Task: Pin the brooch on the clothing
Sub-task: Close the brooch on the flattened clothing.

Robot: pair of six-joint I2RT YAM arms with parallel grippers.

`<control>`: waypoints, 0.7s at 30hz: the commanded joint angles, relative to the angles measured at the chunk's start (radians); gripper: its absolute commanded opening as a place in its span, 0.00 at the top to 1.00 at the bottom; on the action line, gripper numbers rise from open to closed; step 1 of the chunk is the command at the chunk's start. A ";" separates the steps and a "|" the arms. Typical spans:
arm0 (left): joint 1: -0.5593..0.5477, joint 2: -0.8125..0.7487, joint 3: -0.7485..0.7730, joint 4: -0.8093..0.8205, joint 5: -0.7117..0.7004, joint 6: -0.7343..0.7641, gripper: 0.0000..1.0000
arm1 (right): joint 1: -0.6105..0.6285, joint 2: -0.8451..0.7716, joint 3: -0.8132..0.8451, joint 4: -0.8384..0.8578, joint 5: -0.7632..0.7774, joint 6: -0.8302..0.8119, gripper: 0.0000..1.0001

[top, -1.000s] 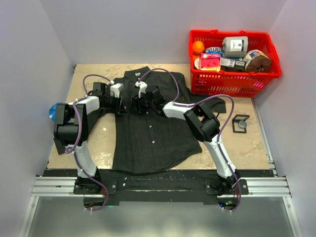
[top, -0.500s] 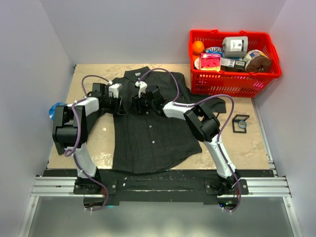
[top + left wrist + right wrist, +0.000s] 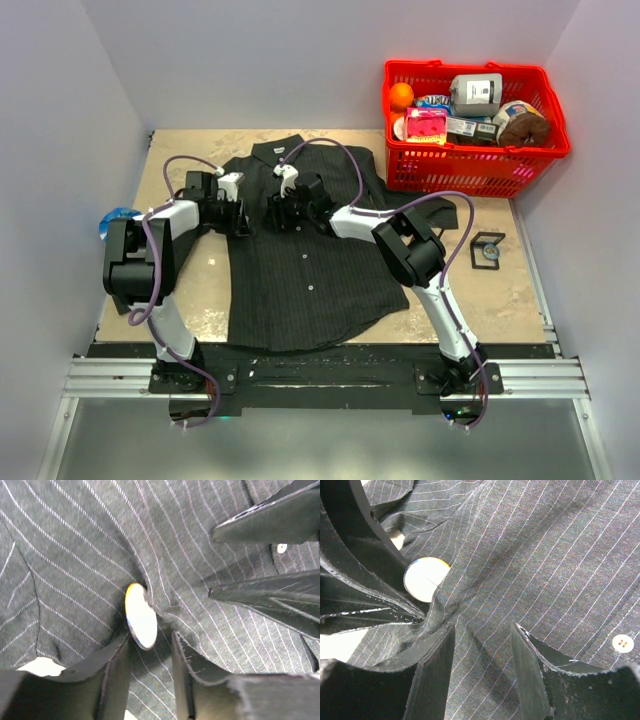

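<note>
The clothing (image 3: 310,280), a dark pinstriped shirt, lies flat on the table with its collar at the far side. Both grippers meet on its upper left chest. The brooch (image 3: 140,615) is a round white disc with a yellow edge, tilted in a fold of cloth (image 3: 75,555). It rests against one fingertip of my left gripper (image 3: 150,640), whose jaws stand apart over the fabric. In the right wrist view the brooch (image 3: 424,579) sits by the left gripper's dark fingers (image 3: 365,565). My right gripper (image 3: 482,630) is open, its fingertips down on the shirt (image 3: 545,555) beside it.
A red basket (image 3: 460,172) full of groceries stands at the far right. A small black square frame (image 3: 488,247) lies right of the shirt's sleeve (image 3: 440,212). A blue round object (image 3: 112,222) sits at the table's left edge behind my left arm.
My left arm's elbow has swung a little to the left, uncovering more of the blue object. Its gripper stays on the shirt. The right arm has not moved.
</note>
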 commanded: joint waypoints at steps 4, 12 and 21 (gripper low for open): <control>0.007 -0.041 -0.016 -0.006 -0.019 -0.020 0.67 | 0.000 -0.031 0.000 0.050 -0.013 -0.015 0.48; 0.034 -0.024 -0.010 0.014 -0.023 -0.011 0.93 | 0.000 -0.037 -0.001 0.054 -0.029 -0.017 0.48; 0.079 0.022 0.005 0.035 0.104 0.023 1.00 | 0.024 -0.015 0.054 0.062 -0.073 -0.043 0.45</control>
